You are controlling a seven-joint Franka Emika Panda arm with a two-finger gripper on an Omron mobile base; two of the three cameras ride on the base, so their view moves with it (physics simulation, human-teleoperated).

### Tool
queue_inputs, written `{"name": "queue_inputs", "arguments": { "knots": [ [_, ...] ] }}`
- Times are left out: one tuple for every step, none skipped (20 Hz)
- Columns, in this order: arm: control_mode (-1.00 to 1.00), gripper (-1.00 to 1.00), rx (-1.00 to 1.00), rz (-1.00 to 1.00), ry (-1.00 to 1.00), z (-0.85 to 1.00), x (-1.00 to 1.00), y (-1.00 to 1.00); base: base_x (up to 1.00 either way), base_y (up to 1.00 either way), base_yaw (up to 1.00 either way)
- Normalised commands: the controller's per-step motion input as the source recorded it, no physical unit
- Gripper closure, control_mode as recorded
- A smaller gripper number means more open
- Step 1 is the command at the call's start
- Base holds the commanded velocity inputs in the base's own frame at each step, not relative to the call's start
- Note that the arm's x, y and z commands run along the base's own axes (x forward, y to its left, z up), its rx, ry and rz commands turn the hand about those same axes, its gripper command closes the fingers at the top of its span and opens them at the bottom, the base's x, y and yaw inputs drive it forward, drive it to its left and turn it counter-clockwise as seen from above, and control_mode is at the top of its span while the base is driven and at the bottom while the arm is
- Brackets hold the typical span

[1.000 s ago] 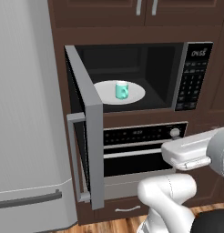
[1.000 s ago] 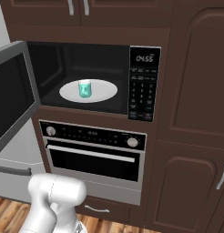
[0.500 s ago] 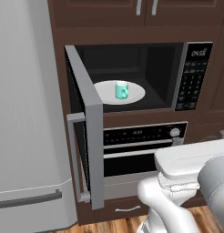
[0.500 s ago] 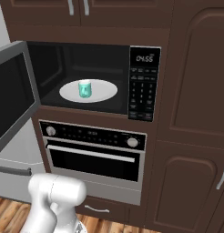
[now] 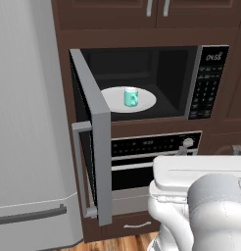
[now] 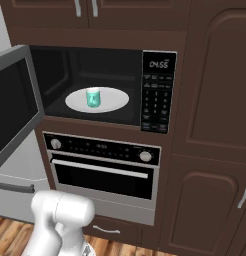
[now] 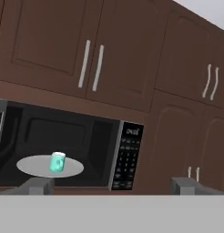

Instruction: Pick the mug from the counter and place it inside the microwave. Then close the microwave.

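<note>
I'm looking at a wall of dark brown wooden cabinets (image 6: 215, 100) with silver bar handles, and wood flooring at the bottom of the right base view. A grey refrigerator (image 5: 24, 127) stands to the left of the built-in column. The microwave (image 6: 95, 87) sits in that column with an oven (image 6: 102, 167) directly below it, knobs at either end of the oven's control strip.

The microwave door (image 5: 93, 142) stands swung wide open on its left hinge. The mug (image 5: 131, 97) stands upright on the white turntable plate (image 5: 144, 100) inside the cavity, about at the plate's middle, long axis vertical. From the left base view its handle points right, toward the button panel (image 6: 157, 97).

The display above the buttons reads something like "04:55"; the button labels are too small for me to read.

In the hand view the gripper (image 7: 111, 185) shows two grey fingertips (image 7: 38, 184) set far apart with nothing between them, well back from the microwave.
</note>
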Motion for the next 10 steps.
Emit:
{"name": "queue_inputs", "arguments": {
  "knots": [
    [-1.0, -1.0, 0.0, -0.17, 0.0, 0.0, -0.19, 0.16, 0.0, 0.0, 0.0],
    [-1.0, -1.0, 0.0, -0.17, 0.0, 0.0, -0.26, 0.19, 0.0, 0.0, 0.0],
    [-1.0, -1.0, 0.0, -0.15, 0.0, 0.0, -0.35, 0.19, 0.0, 0.0, 0.0],
    [-1.0, -1.0, 0.0, -0.12, 0.0, 0.0, -0.39, 0.14, 0.0, 0.0, 0.0],
    [-1.0, -1.0, 0.0, -0.11, 0.0, 0.0, -0.32, 0.16, 0.0, 0.0, 0.0],
    [-1.0, -1.0, 0.0, -0.11, 0.0, 0.0, -0.31, 0.16, 0.0, 0.0, 0.0],
    [-1.0, -1.0, 0.0, -0.1, 0.0, 0.0, -0.31, 0.21, 0.0, 0.0, 0.0],
    [-1.0, -1.0, 0.0, -0.09, 0.0, 0.0, -0.29, 0.24, 0.0, 0.0, 0.0],
    [-1.0, -1.0, 0.0, -0.09, 0.0, 0.0, -0.24, 0.28, 0.0, 0.0, 0.0],
    [-1.0, -1.0, 0.0, -0.07, 0.0, 0.0, -0.19, 0.35, 0.0, 0.0, 0.0]
  ]
}}
